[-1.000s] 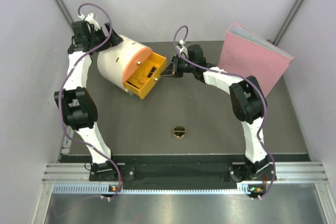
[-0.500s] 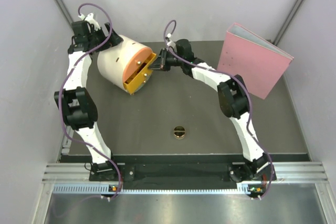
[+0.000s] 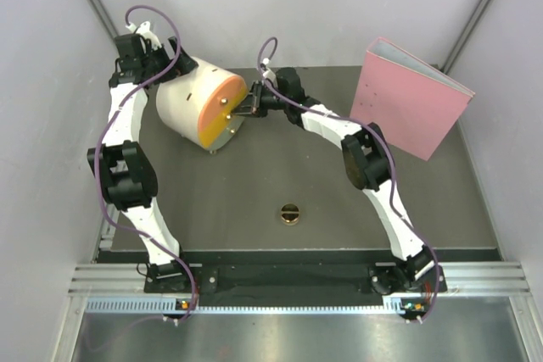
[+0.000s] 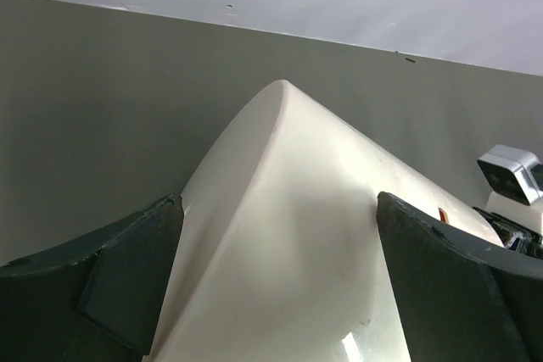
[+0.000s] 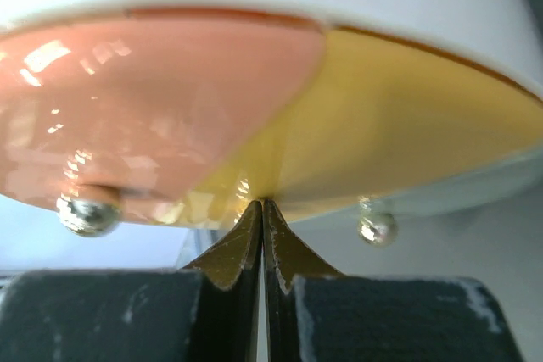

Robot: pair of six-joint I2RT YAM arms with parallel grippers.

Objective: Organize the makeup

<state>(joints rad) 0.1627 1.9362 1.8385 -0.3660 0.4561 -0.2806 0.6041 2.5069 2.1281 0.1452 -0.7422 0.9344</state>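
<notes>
One piece of the makeup, a round gold compact (image 3: 290, 212), lies alone on the dark table. The cream cylindrical drawer box (image 3: 188, 99) lies on its side at the back left, its orange and yellow front facing right, with the drawer flush in it. My right gripper (image 3: 240, 110) is shut, and its tips (image 5: 262, 205) press on the yellow drawer front (image 5: 407, 133) with nothing between them. My left gripper (image 3: 172, 67) is open, its fingers (image 4: 127, 286) flanking the box's cream back (image 4: 297, 235).
A pink binder (image 3: 407, 99) stands upright at the back right. Three small metal knobs (image 5: 87, 214) stick out of the box front. Grey walls close in the table on three sides.
My right gripper has moved left and pushed the yellow drawer from wide open to flush with the box. The left arm and the compact have not moved.
</notes>
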